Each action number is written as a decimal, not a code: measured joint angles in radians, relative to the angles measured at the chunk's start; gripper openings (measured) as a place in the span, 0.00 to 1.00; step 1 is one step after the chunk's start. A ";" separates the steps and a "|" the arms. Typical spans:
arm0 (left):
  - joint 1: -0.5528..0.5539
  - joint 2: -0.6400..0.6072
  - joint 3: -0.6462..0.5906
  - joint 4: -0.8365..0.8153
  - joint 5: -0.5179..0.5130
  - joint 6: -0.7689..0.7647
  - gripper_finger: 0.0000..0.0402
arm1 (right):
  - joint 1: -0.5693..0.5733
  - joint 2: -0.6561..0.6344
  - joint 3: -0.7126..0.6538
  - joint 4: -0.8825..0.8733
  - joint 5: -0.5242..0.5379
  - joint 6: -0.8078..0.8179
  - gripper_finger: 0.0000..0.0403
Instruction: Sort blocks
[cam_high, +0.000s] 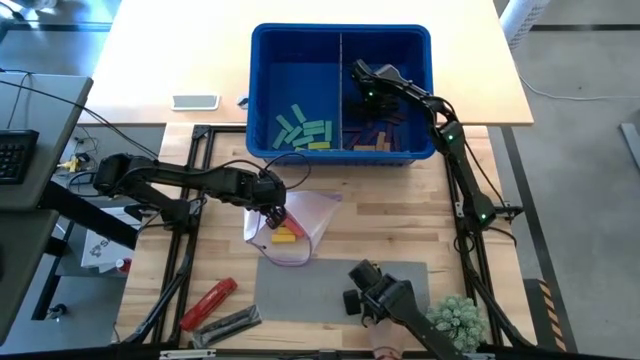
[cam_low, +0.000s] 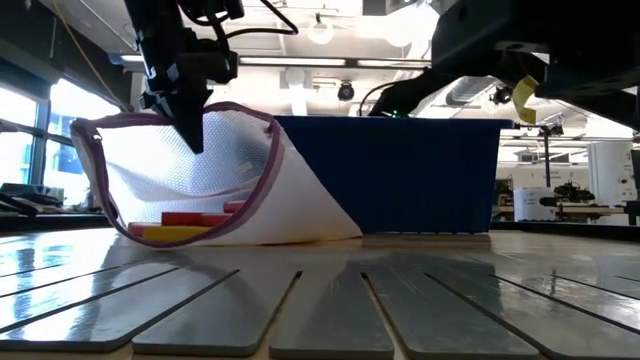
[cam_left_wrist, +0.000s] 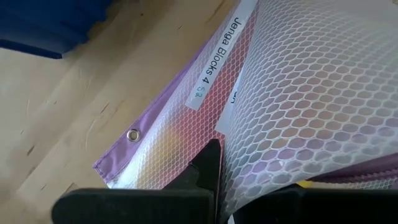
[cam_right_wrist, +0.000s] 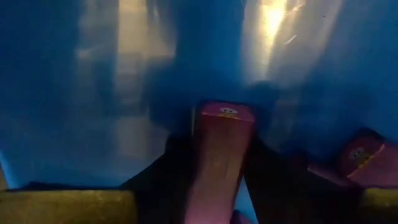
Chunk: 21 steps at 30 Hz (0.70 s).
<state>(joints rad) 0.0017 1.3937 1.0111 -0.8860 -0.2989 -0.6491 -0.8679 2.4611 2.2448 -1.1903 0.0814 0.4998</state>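
Left pincer (cam_high: 272, 212) is clamped tight on the rim of the mesh pouch (cam_high: 300, 225), lifting it open on the counter (cam_high: 400, 225); red and yellow blocks (cam_low: 185, 225) lie inside. Over in the blue bin (cam_high: 262, 90), the right pincer (cam_high: 362, 74) is closing on a purple block (cam_right_wrist: 217, 162) in the right compartment.

One blue bin (cam_high: 262, 90) with two compartments. Three dark arms, at least two with a pincer. One mesh bag (cam_high: 310, 215) holding at least two blocks (cam_low: 185, 225), one red and one yellow. Blocks in the bin lie too jumbled to count. One red tool (cam_high: 208, 302).
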 joint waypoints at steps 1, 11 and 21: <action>0.000 0.000 0.000 0.000 0.000 0.004 0.00 | 0.000 0.000 0.000 -0.004 -0.001 0.002 0.29; 0.000 0.000 0.000 0.001 -0.011 0.032 0.00 | 0.006 0.001 -0.001 -0.002 -0.011 0.018 0.28; 0.000 0.000 0.000 0.001 -0.025 0.033 0.00 | 0.004 -0.114 0.086 -0.018 -0.003 -0.079 0.27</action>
<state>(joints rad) 0.0013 1.3933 1.0111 -0.8854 -0.3243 -0.6161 -0.8636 2.3473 2.3303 -1.2084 0.0786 0.4206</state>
